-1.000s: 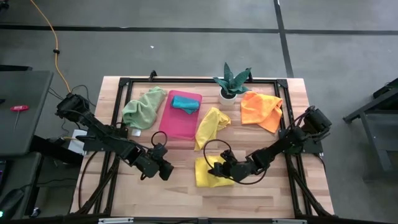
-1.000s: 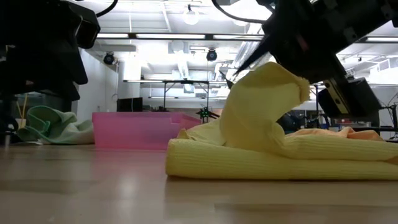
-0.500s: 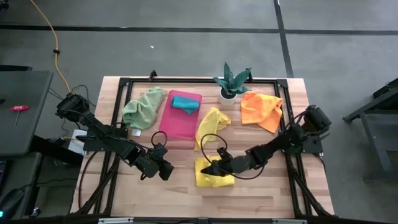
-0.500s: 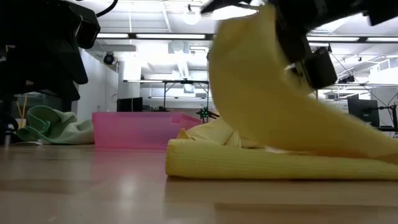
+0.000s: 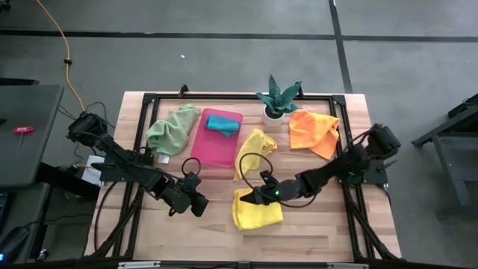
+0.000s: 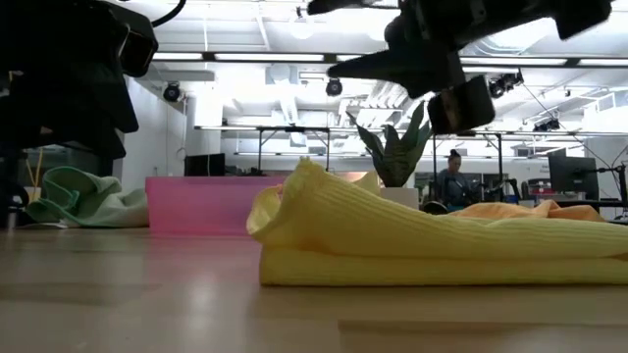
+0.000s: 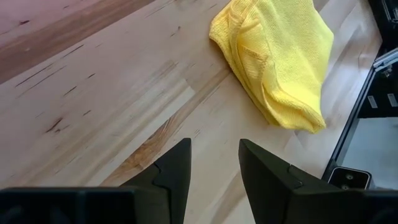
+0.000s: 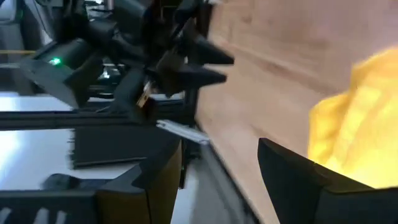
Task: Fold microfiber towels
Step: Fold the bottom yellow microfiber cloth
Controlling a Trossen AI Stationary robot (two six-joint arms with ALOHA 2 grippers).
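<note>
No legible text, label, brand, number or sign in any view.

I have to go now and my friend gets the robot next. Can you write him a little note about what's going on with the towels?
Right gripper: open, empty, over the far edge of the folded yellow towel near the table's front.
Left gripper: open, empty, waiting above bare wood left of that towel.
Towels: second yellow towel crumpled mid-table; orange towel loose at the right, beside the potted plant; pale green towel bunched left of the pink tray; teal towel folded small in the tray.
Done: the front yellow towel is folded over in layers.
Left: the second yellow, orange and green towels look unfolded.
</note>
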